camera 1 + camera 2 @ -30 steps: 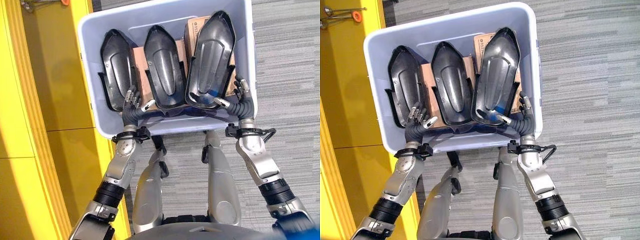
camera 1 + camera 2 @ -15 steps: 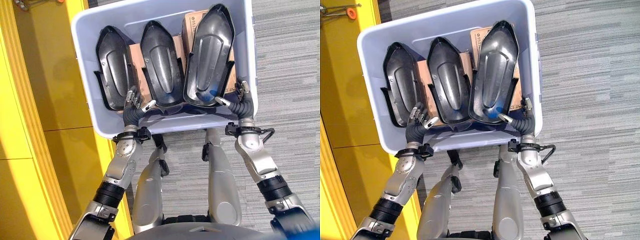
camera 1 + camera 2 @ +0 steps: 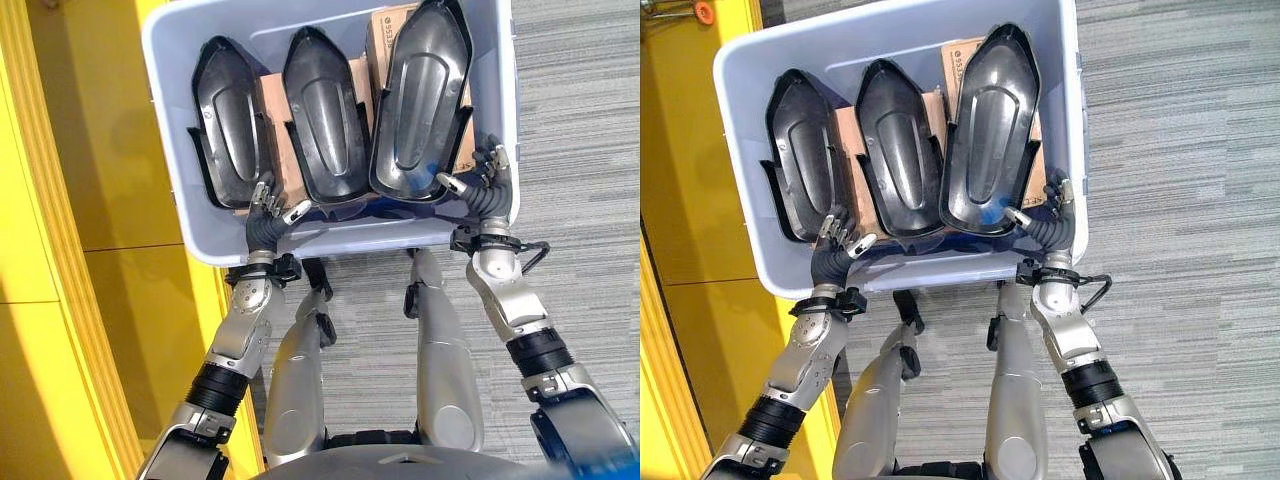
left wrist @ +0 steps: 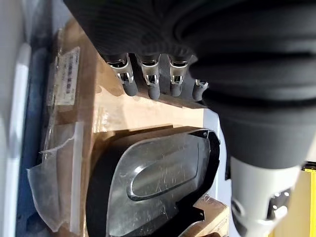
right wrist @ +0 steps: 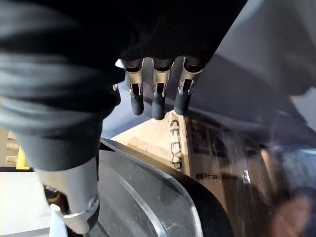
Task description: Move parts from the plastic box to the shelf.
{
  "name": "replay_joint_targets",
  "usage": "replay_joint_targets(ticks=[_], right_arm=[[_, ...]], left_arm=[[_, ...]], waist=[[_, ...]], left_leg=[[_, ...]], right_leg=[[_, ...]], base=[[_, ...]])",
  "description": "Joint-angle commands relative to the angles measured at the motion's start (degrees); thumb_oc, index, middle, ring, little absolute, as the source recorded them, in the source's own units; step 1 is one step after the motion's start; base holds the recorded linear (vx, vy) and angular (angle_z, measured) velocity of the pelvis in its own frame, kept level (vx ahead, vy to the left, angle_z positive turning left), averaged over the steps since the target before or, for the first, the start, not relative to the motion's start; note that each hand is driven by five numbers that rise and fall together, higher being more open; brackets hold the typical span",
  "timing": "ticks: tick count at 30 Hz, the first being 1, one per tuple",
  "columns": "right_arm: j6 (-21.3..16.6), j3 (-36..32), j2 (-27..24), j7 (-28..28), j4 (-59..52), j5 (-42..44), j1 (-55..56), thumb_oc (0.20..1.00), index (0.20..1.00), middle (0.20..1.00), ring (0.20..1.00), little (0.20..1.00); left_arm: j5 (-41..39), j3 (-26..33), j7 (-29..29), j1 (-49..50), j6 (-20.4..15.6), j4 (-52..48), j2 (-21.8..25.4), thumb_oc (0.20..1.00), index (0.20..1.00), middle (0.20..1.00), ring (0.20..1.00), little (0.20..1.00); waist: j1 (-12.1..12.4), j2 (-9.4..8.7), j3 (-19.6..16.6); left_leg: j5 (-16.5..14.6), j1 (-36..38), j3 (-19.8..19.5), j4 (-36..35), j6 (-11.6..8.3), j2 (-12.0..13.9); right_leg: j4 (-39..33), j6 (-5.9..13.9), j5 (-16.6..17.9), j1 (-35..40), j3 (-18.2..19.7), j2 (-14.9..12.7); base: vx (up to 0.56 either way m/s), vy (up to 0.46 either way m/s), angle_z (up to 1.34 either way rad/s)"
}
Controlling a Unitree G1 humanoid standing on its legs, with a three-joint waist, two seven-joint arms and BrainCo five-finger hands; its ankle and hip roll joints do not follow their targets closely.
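Head stereo pair looking down, sharing the plastic box (image 3: 330,235), wrist views close (inside it)

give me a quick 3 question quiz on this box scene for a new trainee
1. How many black parts stand in the plastic box?
2. True or false: the left hand is curled round a black part.
3. What lies beside the box on the robot's left: A) a yellow surface B) a wooden table C) a red cart?

Key
1. Three: left part, middle part, right part.
2. False: its fingers hang relaxed over the cardboard; the right hand too grips nothing.
3. A, the yellow surface.
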Motion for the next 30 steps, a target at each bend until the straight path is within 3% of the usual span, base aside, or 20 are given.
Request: replay_joint_targets(ticks=[1,16,26,27,29,30], right_arm=[[2.31,1.16,0.76,0.68,3.49,0.26,-1.91,1.000,1.000,1.000,1.000,1.000],[5.95,2.33,-2.40,-0.17,9.90,-7.11,-9.76,1.000,1.000,1.000,1.000,1.000],[9.03,3.83,-5.66,0.19,22.27,-8.57,-18.62,1.000,1.000,1.000,1.000,1.000],[9.11,3.88,-5.74,0.39,23.28,-8.30,-19.31,0.558,0.558,0.558,0.558,0.558],[9.37,4.40,-6.23,1.03,25.25,-7.67,-20.92,0.200,0.200,0.200,0.200,0.200],[9.32,4.44,-6.23,1.04,25.36,-7.63,-21.02,0.200,0.200,0.200,0.200,0.200]], left_arm=[[-1.28,-1.03,-0.87,2.60,-3.34,-2.17,3.38,1.000,1.000,1.000,1.000,1.000],[-1.73,-1.34,-0.84,1.37,-3.29,-1.92,4.37,1.000,1.000,1.000,1.000,1.000],[-2.97,-1.32,-1.83,1.67,-3.80,-2.77,5.54,1.000,1.000,1.000,1.000,1.000],[-3.03,-1.32,-1.86,1.65,-3.76,-2.83,5.60,1.000,1.000,1.000,1.000,1.000],[-3.26,-1.43,-2.15,1.68,-3.71,-2.92,5.73,1.000,1.000,1.000,1.000,1.000],[-3.27,-1.40,-2.15,1.66,-3.70,-2.92,5.72,1.000,1.000,1.000,1.000,1.000]], waist=[[2.16,2.08,-2.57],[3.71,1.43,-2.21],[5.54,0.91,-1.21],[5.62,0.91,-1.15],[5.85,0.85,-1.01],[5.82,0.85,-0.97]], left_leg=[[-1.09,-5.89,-4.36,4.34,-1.73,2.34],[-1.82,-8.06,-6.57,6.16,-1.05,1.34],[-1.36,-8.94,-7.96,6.27,-0.99,0.75],[-1.29,-8.91,-8.01,6.15,-0.99,0.73],[-1.17,-8.91,-8.08,5.98,-0.90,0.62],[-1.16,-8.90,-8.07,5.96,-0.90,0.62]], right_leg=[[10.67,9.08,-9.42,-0.58,-0.48,-6.48],[11.98,8.79,-10.00,-0.74,-1.14,-6.95],[12.17,8.56,-10.17,-0.20,-1.97,-7.27],[12.19,8.53,-10.23,-0.18,-1.99,-7.24],[12.20,8.48,-10.24,-0.17,-2.07,-7.24],[12.20,8.48,-10.23,-0.17,-2.06,-7.24]], base=[[0.00,0.000,0.00],[0.00,0.006,0.08],[0.00,0.007,0.05],[0.00,0.000,0.00],[0.00,0.000,0.00],[0.00,0.012,0.05]])
